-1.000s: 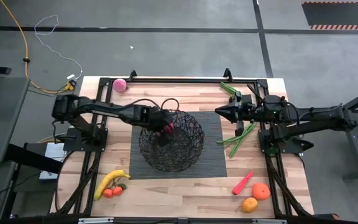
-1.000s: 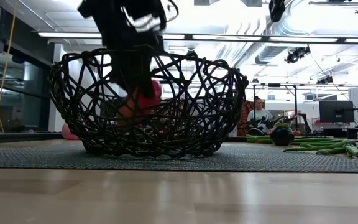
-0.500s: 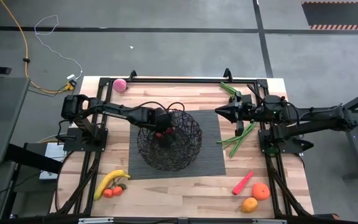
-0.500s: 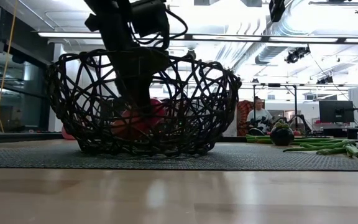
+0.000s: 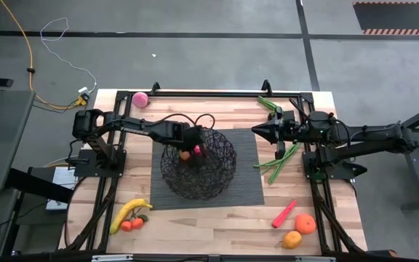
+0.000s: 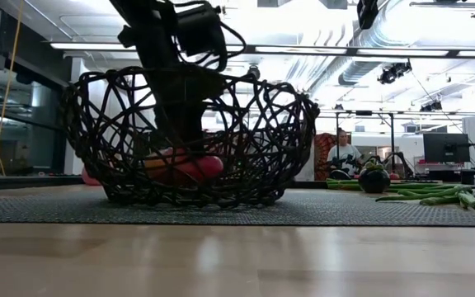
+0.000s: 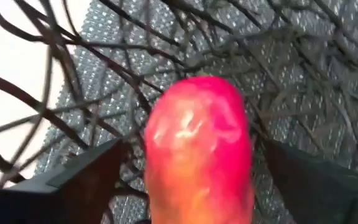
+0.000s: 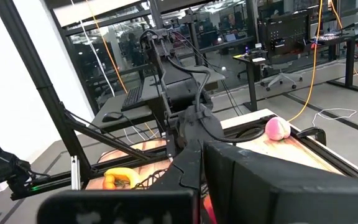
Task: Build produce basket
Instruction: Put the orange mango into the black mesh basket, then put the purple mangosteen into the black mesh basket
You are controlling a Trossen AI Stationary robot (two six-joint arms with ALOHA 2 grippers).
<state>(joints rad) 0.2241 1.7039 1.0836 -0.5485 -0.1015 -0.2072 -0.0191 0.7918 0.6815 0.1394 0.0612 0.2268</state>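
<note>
Grey mat [image 5: 247,164]: mango [image 7: 197,146] in basket [image 5: 213,178], between open left end effector [image 5: 192,151] fingers

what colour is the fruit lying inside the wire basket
The mango is pinkish red fading to orange, clearest in the left wrist view.

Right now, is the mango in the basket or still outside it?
In. The mango lies on the bottom of the basket, behind its lattice; the left gripper stands open around it.

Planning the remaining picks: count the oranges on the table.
2: a larger orange and a smaller orange, side by side at the table's near right corner beside the red chili. The basket could hide others.
</note>
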